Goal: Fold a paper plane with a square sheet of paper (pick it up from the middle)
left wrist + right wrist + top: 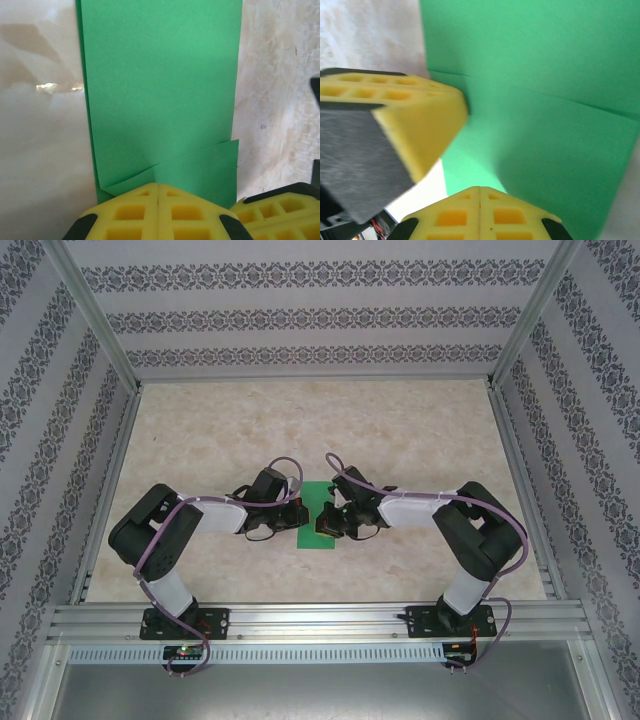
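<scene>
Elbows outward; left gripper (157,188), right gripper (480,190) closed, low at paper (160,75)

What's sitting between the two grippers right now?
The green sheet of paper, partly folded, lies between the left gripper and right gripper in the top view.

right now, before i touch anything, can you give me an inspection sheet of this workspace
surface: beige marbled table, some glare
job's things: green paper at centre, folded narrow, one corner flap turned over
clutter: nothing seen
grippers: left gripper and right gripper both shut, tips close together at the paper; hold unclear
cables: purple cable along each arm, off the paper
surroundings: patterned walls, metal frame, rail by the arm bases
</scene>
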You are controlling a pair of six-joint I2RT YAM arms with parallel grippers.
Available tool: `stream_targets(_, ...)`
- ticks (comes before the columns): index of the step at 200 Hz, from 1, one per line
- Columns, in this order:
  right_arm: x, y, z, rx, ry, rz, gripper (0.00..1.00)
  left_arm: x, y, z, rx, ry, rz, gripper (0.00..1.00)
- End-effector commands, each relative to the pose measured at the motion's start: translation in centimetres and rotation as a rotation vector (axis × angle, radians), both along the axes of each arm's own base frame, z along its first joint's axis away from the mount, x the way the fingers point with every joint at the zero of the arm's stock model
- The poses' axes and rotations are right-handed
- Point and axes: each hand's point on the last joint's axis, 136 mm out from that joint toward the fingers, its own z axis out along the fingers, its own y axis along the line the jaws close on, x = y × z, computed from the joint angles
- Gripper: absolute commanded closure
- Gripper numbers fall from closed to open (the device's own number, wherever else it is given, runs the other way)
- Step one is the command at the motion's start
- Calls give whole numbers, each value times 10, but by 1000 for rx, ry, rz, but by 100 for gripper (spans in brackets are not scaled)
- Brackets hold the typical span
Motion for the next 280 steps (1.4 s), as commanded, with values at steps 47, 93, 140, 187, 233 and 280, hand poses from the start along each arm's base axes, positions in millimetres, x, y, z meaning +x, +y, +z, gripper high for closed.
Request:
stream_targets(47, 12, 15, 3, 11, -21, 10, 100, -6, 13, -20, 97, 32, 16, 95)
stream_targets(93, 13, 9, -24, -47, 28, 2, 100, -5, 13, -19, 96, 30, 17, 95)
stream_targets(140, -9, -12, -32, -61, 74, -9, 100, -5, 18, -22, 123, 36, 35, 96)
stream_targets(187, -28, -30, -25, -43, 95, -25, 98, -6, 21, -25, 138, 43, 40, 96)
stream_targets(233, -55, -57, -31, -87, 125, -37, 96, -5, 20, -25, 138, 44, 36, 96)
stream_targets(280, -39, -61, -7, -72, 50, -52, 94, -4, 13, -16, 110, 33, 13, 95)
